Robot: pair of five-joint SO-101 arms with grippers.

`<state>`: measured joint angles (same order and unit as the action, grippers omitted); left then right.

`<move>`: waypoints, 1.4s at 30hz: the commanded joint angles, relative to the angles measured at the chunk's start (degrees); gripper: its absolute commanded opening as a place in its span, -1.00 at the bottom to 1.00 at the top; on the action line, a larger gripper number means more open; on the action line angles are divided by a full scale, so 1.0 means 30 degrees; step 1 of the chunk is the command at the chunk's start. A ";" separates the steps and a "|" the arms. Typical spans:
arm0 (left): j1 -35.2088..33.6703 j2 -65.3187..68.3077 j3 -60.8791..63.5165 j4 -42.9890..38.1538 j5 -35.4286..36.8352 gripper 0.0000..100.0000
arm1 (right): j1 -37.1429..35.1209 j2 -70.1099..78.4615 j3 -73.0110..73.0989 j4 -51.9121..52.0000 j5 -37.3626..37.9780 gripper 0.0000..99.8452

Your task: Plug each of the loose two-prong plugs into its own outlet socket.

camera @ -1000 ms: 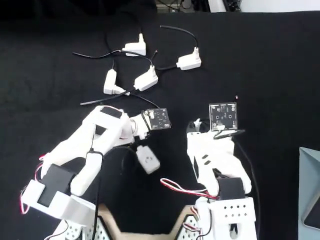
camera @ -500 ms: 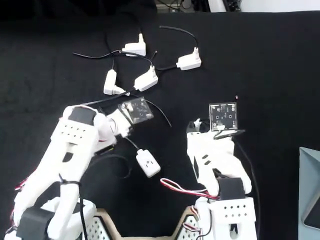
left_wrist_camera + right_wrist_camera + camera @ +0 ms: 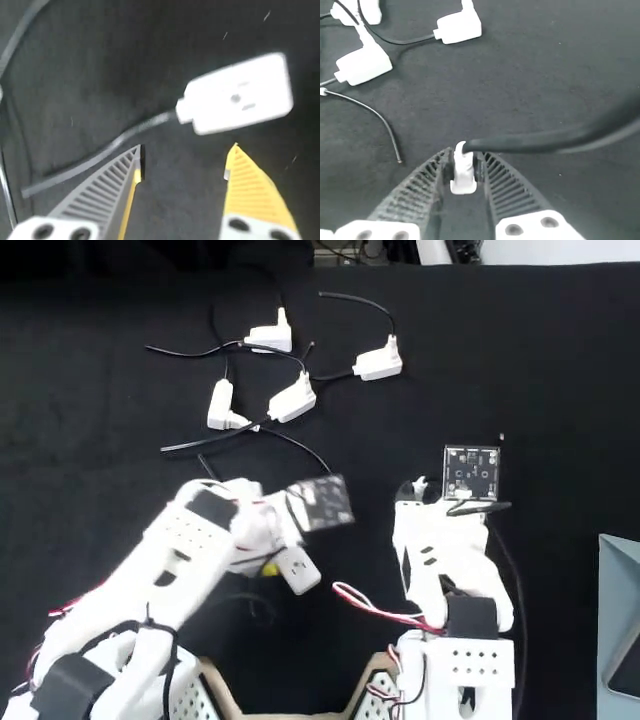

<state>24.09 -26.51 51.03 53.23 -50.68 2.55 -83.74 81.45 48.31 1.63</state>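
Left gripper (image 3: 185,152) spread wide, socket block (image 3: 240,95) seen just past its tips, not touched. Right gripper (image 3: 465,154) pinched on small white plug (image 3: 463,177).

A grey tray (image 3: 614,575) is sitting at four o'clock on the black cloth (image 3: 560,360), holding something dark (image 3: 627,675).

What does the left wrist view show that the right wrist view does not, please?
Particular to the left wrist view: the open left gripper near a white outlet socket with its black lead. Particular to the right wrist view: the right gripper shut on a small white plug, with white outlet sockets with plugs in them lying beyond it. Shared: the black table cover and black cabling.
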 commanded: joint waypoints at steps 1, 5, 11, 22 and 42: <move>0.1714 -0.0352 -0.0132 -0.0645 -0.0059 -0.45 | 0.0410 -0.0278 -0.0542 -0.0322 0.0498 -0.98; 0.2652 -0.0322 -0.0249 -0.0645 -0.1348 -0.45 | 0.0440 -0.0278 -0.0542 -0.0322 0.0498 -0.98; 0.2535 -0.0322 0.0044 -0.0469 -0.3136 -0.45 | 0.0469 -0.0278 -0.0542 -0.0293 0.0498 -0.98; 0.2711 0.0703 0.0542 -0.2462 -0.4952 -0.45 | 0.0469 -0.0278 -0.0542 -0.0264 0.0498 -0.98; 0.3648 0.4718 -0.0308 -0.4777 -0.1260 -0.54 | 0.0469 -0.0278 -0.0542 -0.0264 0.0498 -0.98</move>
<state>34.02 -12.26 51.65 39.96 -57.36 3.25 -83.74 81.45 48.31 2.68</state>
